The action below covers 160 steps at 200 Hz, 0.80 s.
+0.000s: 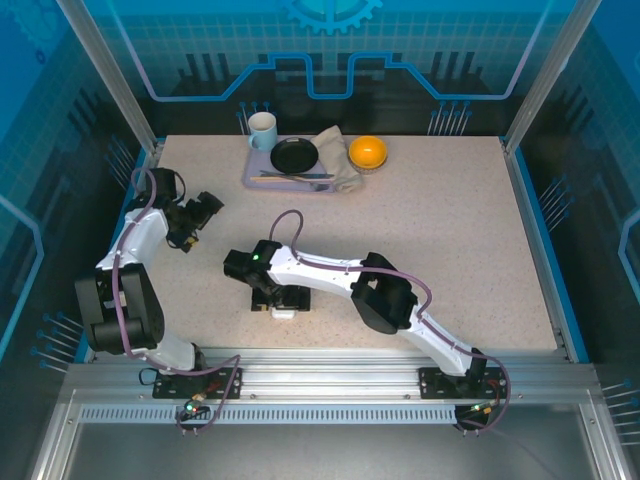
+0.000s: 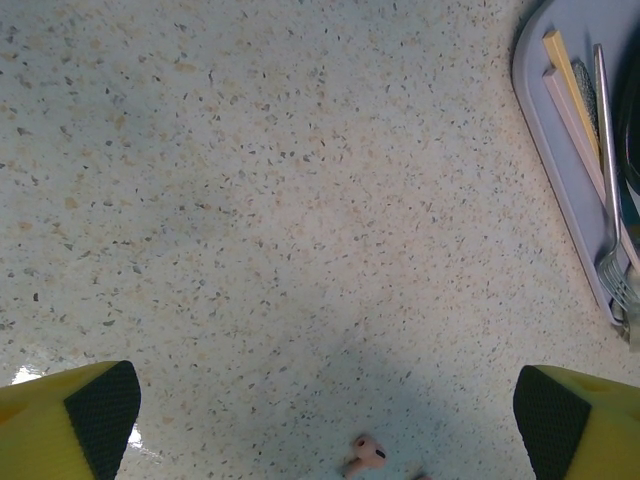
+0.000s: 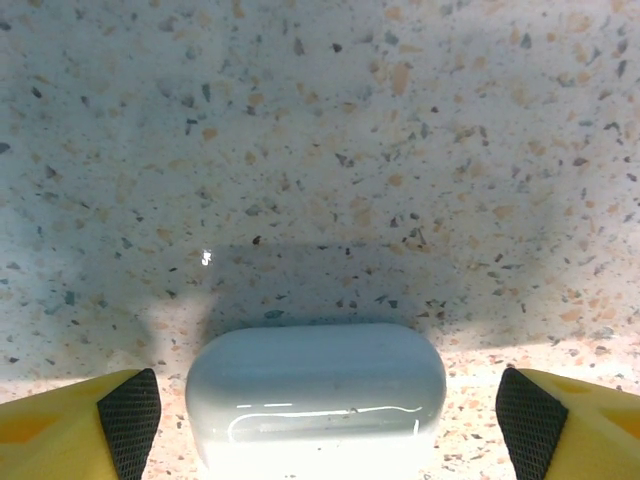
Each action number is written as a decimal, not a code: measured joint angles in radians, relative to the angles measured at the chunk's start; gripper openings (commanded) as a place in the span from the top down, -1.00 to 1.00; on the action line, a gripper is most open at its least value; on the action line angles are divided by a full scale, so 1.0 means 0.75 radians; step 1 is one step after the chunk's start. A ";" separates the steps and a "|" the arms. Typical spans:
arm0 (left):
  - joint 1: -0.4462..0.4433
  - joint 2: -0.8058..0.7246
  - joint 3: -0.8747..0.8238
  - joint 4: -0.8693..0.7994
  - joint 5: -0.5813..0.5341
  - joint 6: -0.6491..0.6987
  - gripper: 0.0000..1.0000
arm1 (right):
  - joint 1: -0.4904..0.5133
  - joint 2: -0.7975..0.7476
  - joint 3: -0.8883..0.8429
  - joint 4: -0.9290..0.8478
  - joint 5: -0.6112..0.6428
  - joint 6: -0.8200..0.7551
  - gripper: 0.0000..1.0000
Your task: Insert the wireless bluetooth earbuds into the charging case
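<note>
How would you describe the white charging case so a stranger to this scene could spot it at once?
Start at the speckled table and follow the right arm to the right gripper. The white charging case lies on the table between its open yellow fingers. It is a smooth, glossy, rounded pebble, much bigger than the tiny pink earbud below the left gripper.

Robot test cell, lab-type setup, not a home. 2 arms, left arm [image 1: 125, 270] and right arm [image 1: 330, 275], bolted to a slotted aluminium rail [image 1: 330, 380] at the near edge of a speckled table [image 1: 450, 230]. Metal frame posts [image 1: 105, 70] and blue panels printed with a gear emblem [image 1: 330, 12] wall it in. Tray [image 1: 255, 178] with mug [image 1: 262, 130] and black plate [image 1: 294, 155], orange [image 1: 367, 152] bowl beside it, at the far edge.
</note>
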 measured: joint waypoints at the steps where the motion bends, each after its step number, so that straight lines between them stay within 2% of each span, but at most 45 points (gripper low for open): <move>1: 0.000 0.000 0.000 0.000 0.001 0.000 -0.98 | 0.000 0.000 -0.001 0.001 0.000 0.001 -0.79; 78: 0.000 -0.024 0.000 0.001 0.012 0.000 -0.98 | 0.002 -0.021 -0.086 0.097 -0.004 0.000 -0.60; 137: 0.000 -0.035 0.000 0.001 0.030 -0.001 -0.98 | 0.004 -0.093 -0.219 0.222 -0.003 0.002 -0.33; 160: 0.000 -0.038 0.000 0.001 0.042 -0.001 -0.98 | 0.004 -0.141 -0.293 0.258 0.009 0.006 -0.28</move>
